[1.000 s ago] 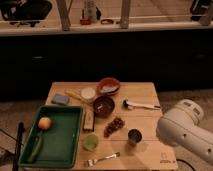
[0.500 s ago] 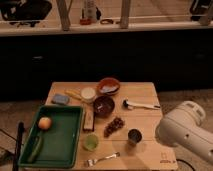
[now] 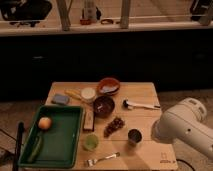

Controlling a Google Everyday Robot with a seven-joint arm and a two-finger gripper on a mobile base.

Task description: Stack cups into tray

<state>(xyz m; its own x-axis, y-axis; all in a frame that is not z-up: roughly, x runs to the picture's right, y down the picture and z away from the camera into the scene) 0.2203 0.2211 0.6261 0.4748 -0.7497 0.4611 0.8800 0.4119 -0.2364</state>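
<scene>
Camera view: a wooden bench (image 3: 145, 92) in a dim room, seen from its front.
Tray: the dark green tray (image 3: 62, 137) lies at the bench's front left. It holds a round orange fruit (image 3: 45, 122) and a long green vegetable (image 3: 36, 149).
Green cup: the green cup (image 3: 90, 142) stands upright on the bench just right of the tray, outside it.
Metal cup: the metal cup (image 3: 134, 136) stands upright further right, apart from the green cup and close to the white arm (image 3: 187, 127).
Gripper: the gripper cannot be seen; only the bulky arm shows at the bench's front right, so I cannot tell whether the gripper is open or closed.
Other items: a dark brown bowl (image 3: 104, 106) sits mid-bench, grapes (image 3: 115, 125) lie just in front of it, and a fork (image 3: 102, 159) lies at the front edge.
</scene>
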